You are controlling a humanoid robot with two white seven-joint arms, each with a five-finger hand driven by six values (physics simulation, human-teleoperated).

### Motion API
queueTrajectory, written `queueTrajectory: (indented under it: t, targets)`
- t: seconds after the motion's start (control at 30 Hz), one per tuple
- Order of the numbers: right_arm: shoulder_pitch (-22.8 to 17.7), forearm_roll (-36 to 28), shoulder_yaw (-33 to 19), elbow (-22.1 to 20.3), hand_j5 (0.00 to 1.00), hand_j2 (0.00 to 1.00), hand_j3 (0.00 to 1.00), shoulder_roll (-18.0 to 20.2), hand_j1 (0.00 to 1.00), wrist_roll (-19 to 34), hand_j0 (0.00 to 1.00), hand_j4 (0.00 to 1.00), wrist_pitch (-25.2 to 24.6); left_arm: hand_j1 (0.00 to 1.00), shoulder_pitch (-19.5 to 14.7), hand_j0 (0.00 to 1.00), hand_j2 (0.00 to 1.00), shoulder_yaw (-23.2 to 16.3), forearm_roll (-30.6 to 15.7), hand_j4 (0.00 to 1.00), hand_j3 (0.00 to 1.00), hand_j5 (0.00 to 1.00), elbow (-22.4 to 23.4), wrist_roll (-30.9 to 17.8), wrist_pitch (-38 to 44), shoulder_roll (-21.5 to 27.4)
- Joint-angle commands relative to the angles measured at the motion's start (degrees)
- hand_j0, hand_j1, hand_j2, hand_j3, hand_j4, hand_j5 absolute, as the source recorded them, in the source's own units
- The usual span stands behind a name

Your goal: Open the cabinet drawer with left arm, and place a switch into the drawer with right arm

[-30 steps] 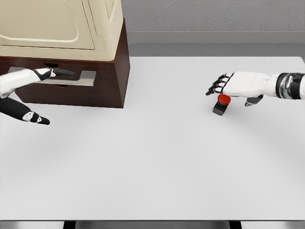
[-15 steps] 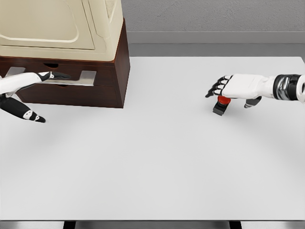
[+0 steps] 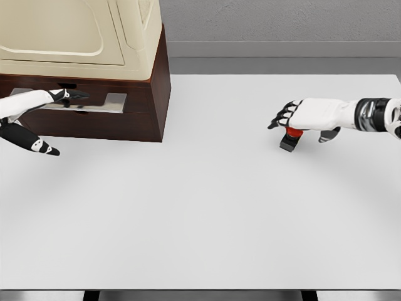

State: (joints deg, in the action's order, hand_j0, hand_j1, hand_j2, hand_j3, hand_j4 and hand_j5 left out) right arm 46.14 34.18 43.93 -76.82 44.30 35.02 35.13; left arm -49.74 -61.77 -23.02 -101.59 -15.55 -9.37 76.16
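Reaching in from the left edge, left hand (image 3: 39, 106) lies against the front of the cabinet (image 3: 119, 94), fingers (image 3: 75, 95) stretched out straight and flat along the pale slot of the drawer (image 3: 103, 103), thumb (image 3: 41, 148) splayed down and apart over the table (image 3: 200, 207). Not wrapped round anything; spread, holding nothing. Drawer showing only a thin light strip in the dark wood front, barely out if at all. Above it, cream upper body of the cabinet with a rounded panel.

Coming in from the right edge, right hand (image 3: 310, 116) hovers palm down directly over the switch (image 3: 290, 138), dark fingertips curled a little forward and past it, thumb tucked below on the far side. Loosely relaxed, not closed round the switch; touching its red cap or just above it, cannot tell which. Switch standing on the table's right part, small dark base with red button on top, well apart from the cabinet.
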Motion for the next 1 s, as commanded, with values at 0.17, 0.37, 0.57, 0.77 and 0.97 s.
queueTrajectory:
  t: [0.17, 0.37, 0.57, 0.77, 0.97]
  targets:
    - [0.62, 0.36, 1.25, 0.62, 1.00, 1.00, 1.00, -1.06, 1.00, -0.02, 1.00, 1.00, -0.13, 1.00, -0.27, 1.00, 1.00, -0.55, 3.95, 1.00, 1.00, 1.00, 0.61, -0.36, 0.14, 1.01]
    - [0.79, 0.36, 1.95, 0.88, 1.00, 1.00, 1.00, -1.06, 1.00, -0.02, 1.00, 1.00, -0.13, 1.00, -0.27, 1.00, 1.00, -0.72, 5.09, 1.00, 1.00, 1.00, 0.87, -0.36, 0.14, 1.01]
    - [1.14, 0.36, 1.95, 2.38, 1.00, 1.00, 1.00, -1.06, 1.00, -0.02, 1.00, 1.00, -0.13, 1.00, -0.27, 1.00, 1.00, -0.72, 4.91, 1.00, 1.00, 1.00, 0.70, -0.80, -0.39, 1.19]
    - [1.23, 0.36, 1.95, 2.38, 1.00, 1.00, 1.00, -1.32, 1.00, -0.02, 1.00, 1.00, -0.13, 1.00, 0.17, 1.00, 1.00, -0.81, 4.38, 1.00, 1.00, 1.00, 0.61, -2.91, -3.46, 2.68]
    - [1.32, 0.36, 1.95, 2.38, 1.00, 1.00, 1.00, -1.32, 1.00, -0.02, 1.00, 1.00, -0.13, 1.00, 0.43, 1.00, 1.00, -1.69, 4.30, 1.00, 1.00, 1.00, 0.61, -3.17, -4.08, 3.21]
